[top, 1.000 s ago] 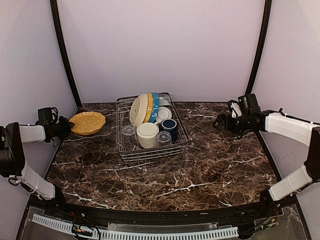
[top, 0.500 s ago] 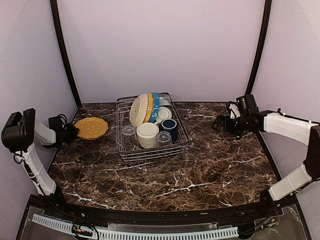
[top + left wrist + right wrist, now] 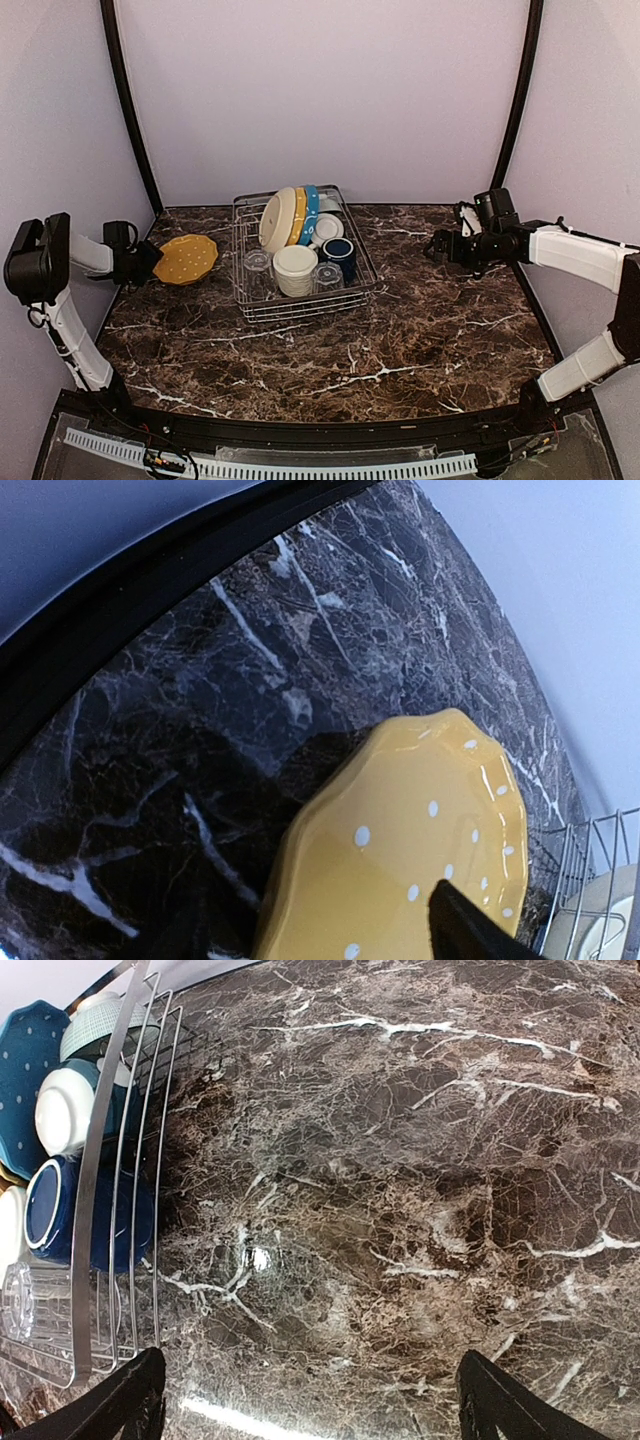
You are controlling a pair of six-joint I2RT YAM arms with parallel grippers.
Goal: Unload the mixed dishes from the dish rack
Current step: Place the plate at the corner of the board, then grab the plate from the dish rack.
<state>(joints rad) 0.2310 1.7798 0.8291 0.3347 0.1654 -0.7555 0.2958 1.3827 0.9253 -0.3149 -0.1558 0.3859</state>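
I see my left gripper (image 3: 148,263) releasing the rim of the yellow plate (image 3: 186,258) at the frame's left, near the rack (image 3: 305,308) at centre. My right gripper (image 3: 320,1410) is spread wide above the table (image 3: 420,1160), right of the rack.

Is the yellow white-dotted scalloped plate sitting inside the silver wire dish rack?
No, the yellow white-dotted scalloped plate is outside the silver wire dish rack, to its left on the dark marble table, being released by the left gripper.

A yellow white-dotted plate (image 3: 400,850) with a scalloped rim lies over the dark marble table (image 3: 200,730). A black gripper fingertip (image 3: 468,935) overlaps its lower edge, and the wire dish rack (image 3: 590,865) stands just beyond.
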